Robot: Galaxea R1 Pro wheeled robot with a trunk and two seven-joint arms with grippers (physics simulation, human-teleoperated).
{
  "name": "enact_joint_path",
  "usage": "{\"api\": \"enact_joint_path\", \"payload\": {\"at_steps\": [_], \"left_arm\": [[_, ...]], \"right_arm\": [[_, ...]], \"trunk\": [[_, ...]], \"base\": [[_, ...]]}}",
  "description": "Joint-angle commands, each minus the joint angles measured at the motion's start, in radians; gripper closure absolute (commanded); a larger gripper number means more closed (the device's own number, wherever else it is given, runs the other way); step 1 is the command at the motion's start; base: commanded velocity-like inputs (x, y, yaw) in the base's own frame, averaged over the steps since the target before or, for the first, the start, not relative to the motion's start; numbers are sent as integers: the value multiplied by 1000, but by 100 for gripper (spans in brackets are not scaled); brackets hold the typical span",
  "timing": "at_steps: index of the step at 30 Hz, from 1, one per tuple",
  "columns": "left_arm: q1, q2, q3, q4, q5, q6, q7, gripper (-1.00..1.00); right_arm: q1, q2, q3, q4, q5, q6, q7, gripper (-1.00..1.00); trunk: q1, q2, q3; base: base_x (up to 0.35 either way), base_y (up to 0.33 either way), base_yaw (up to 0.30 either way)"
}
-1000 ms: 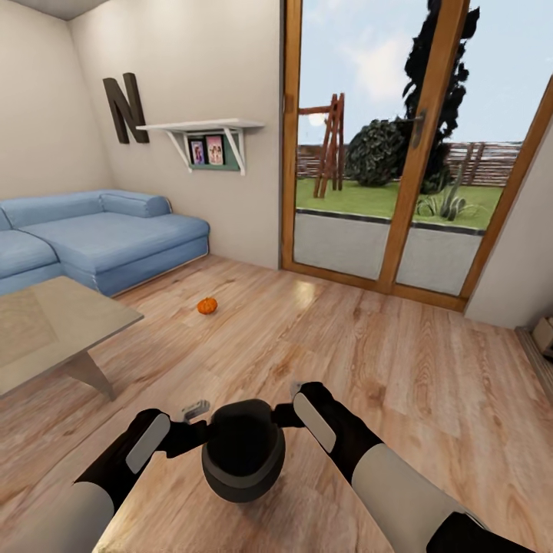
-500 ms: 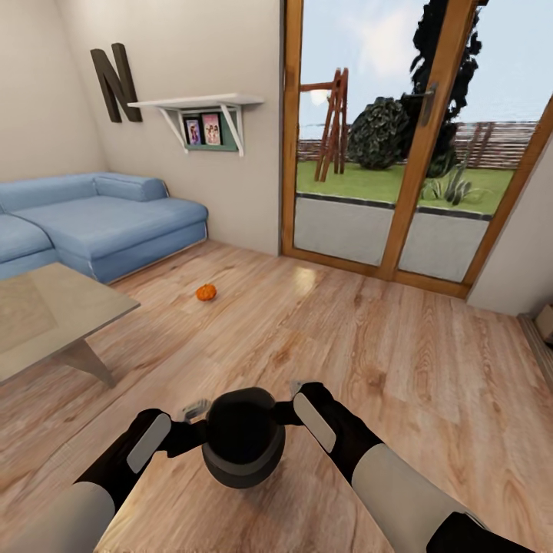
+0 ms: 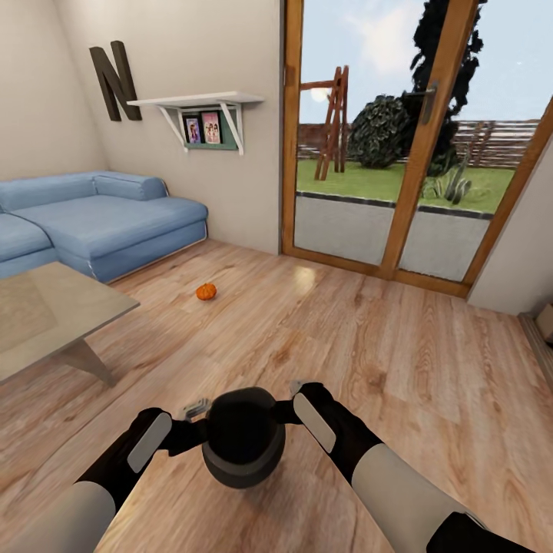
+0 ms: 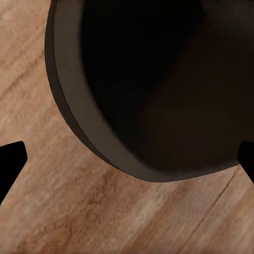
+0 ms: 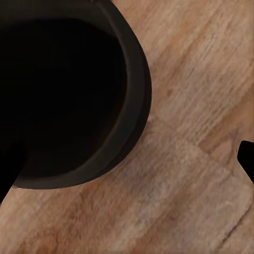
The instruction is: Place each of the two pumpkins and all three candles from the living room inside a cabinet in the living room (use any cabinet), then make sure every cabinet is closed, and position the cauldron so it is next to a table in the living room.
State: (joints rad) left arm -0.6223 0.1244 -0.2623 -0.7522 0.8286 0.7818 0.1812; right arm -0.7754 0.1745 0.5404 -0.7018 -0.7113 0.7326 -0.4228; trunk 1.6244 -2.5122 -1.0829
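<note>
The black cauldron (image 3: 243, 445) hangs just above the wood floor in front of me, flanked by my left gripper (image 3: 193, 418) and my right gripper (image 3: 292, 403). The left wrist view has the cauldron's rim (image 4: 95, 143) between widely spread fingertips (image 4: 10, 159). In the right wrist view the cauldron's mouth (image 5: 63, 95) lies beside a fingertip (image 5: 246, 159) at the frame edge, so both grippers stand open. One orange pumpkin (image 3: 206, 291) lies on the floor further ahead. The pale table (image 3: 46, 315) stands at the left. The cabinet and candles are out of view.
A blue sofa (image 3: 92, 223) runs along the left wall behind the table. A wall shelf (image 3: 200, 104) hangs above it. Wood-framed glass doors (image 3: 384, 153) close off the far side. Open wood floor (image 3: 384, 369) stretches ahead and to the right.
The camera has shifted slightly, so the room has slid a little up in view. The cauldron and both grippers keep the same pose relative to me.
</note>
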Motion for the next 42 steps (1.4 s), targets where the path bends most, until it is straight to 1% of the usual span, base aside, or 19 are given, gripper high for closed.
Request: {"api": "enact_joint_path", "payload": {"at_steps": [1,12,26,27,29,32,36,42], "left_arm": [[-1,1,-5,-2,11,1,9,-100],[-1,4,-3,-2,11,2,9,-100],[-1,4,-3,-1,11,2,9,-100],[-1,4,-3,-1,12,2,9,-100],[-1,3,-3,-1,12,2,9,-100],[-1,2,-4,-1,12,2,8,-100],[-1,1,-5,-1,12,2,9,-100],[-1,0,-5,-2,12,2,9,-100]], "right_arm": [[-1,0,2,-1,-10,1,-10,-100],[-1,0,4,-2,-10,1,-8,-100],[-1,0,4,-2,-11,2,-6,-100],[-1,0,4,-1,-11,6,1,-100],[-1,0,5,11,-11,26,40,-100],[-4,0,4,57,-13,58,75,-100],[-7,0,2,85,-14,64,86,-100],[-8,0,1,93,-14,60,88,-100]], "trunk": [[0,0,-1],[0,0,-1],[0,0,-1],[0,0,-1],[0,0,-1],[0,0,-1],[0,0,-1],[0,0,-1]], "base": [[142,49,0],[158,59,0],[57,66,0],[3,3,0],[1,1,0],[0,0,0],[0,0,0],[0,0,0]]}}
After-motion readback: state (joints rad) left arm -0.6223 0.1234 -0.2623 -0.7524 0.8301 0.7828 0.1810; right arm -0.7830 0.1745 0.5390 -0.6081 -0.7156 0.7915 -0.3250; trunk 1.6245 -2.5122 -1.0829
